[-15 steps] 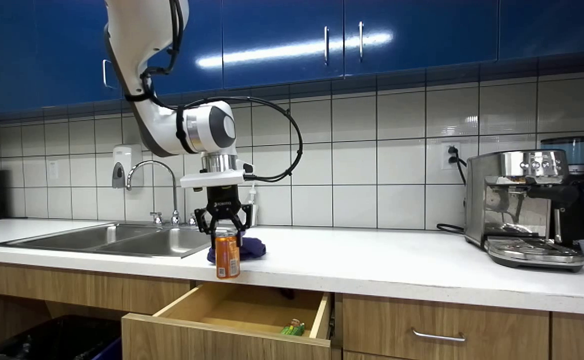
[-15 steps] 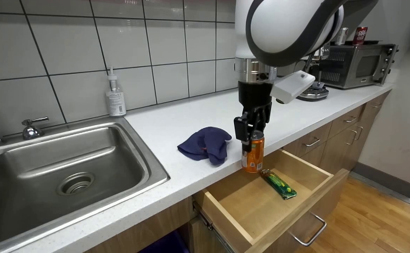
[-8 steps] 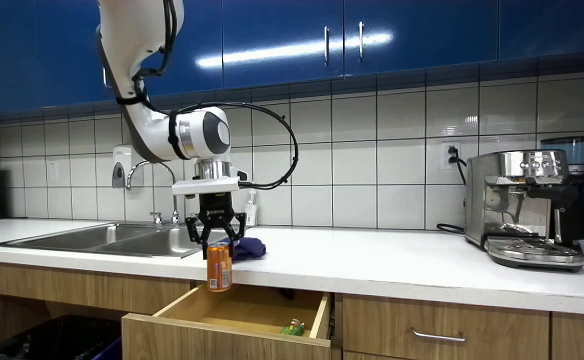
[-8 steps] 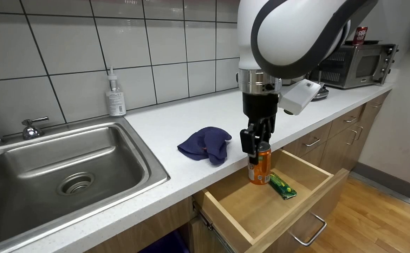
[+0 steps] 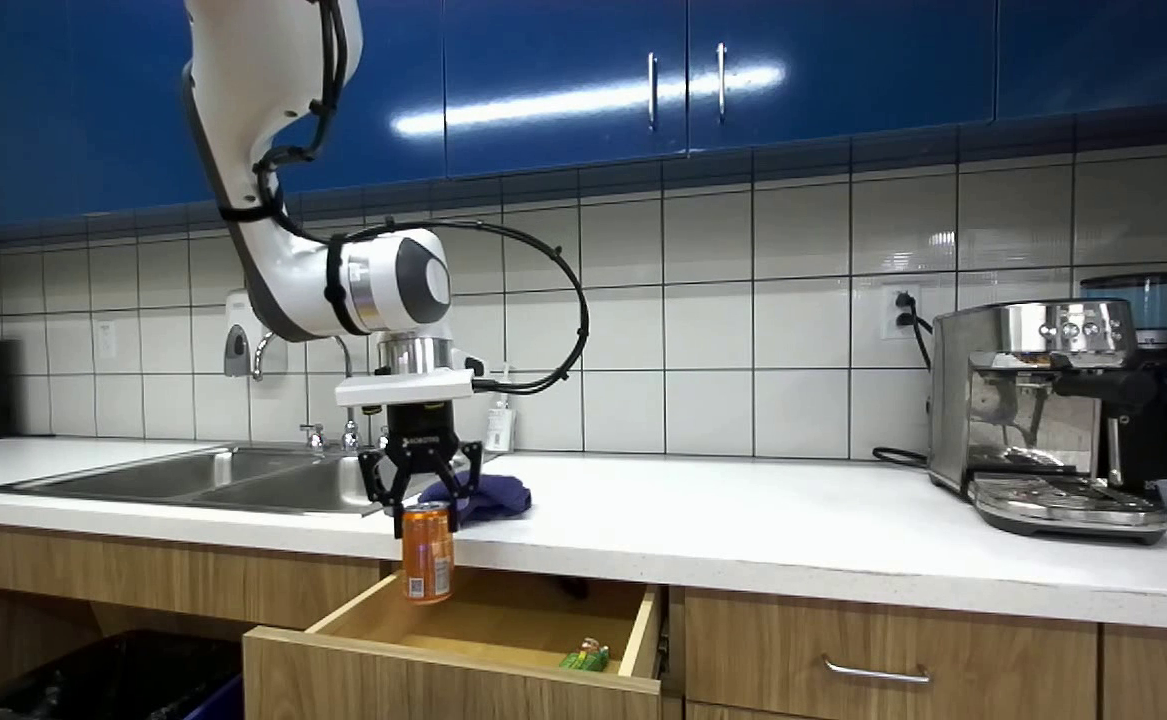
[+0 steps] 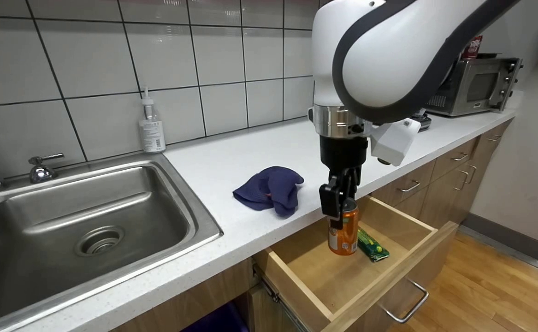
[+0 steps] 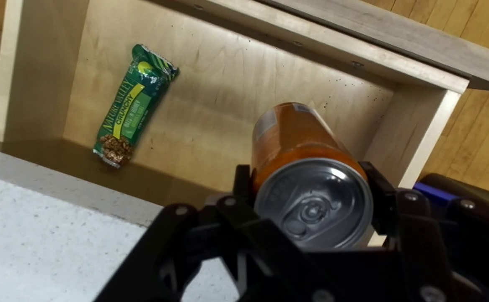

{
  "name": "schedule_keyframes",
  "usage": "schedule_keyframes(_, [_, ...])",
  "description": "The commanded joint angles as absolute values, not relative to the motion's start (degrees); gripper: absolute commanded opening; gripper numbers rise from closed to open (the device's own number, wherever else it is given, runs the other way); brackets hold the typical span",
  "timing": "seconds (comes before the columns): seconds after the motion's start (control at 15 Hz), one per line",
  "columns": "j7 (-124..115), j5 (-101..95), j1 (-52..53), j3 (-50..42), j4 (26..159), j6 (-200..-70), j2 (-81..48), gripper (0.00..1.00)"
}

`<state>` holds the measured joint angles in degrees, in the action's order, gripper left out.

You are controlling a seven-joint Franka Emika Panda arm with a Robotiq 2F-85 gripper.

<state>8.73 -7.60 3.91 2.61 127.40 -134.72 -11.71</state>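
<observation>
"Where is the orange can (image 7: 303, 176)?"

"Between my jaws, which grip it near the top, one on each side; it hangs roughly upright, its lower part below them."

"What lies under it?"

"The open drawer (image 7: 210, 109); a green snack bar (image 7: 133, 109) lies in it, apart from the can."

"And beyond?"

"A dark blue cloth (image 6: 271, 189), crumpled on the countertop (image 6: 213, 170)."

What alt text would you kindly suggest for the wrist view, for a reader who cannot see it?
A black claw grips an orange drink can over an open wooden drawer, the can's silver top facing the camera. A green Nature Valley Crunchy bar lies in the drawer, further left in the picture, with white countertop at lower left.
</observation>
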Motion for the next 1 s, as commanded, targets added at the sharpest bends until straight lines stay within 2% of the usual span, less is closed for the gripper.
schedule_keyframes(0.0, [9.81,-9.91,3.79,2.83,128.73,-137.03,-11.58,0.38])
schedule_keyframes(0.93, [10.91,-12.9,3.58,1.99,129.16,-149.09,-18.83,0.38])
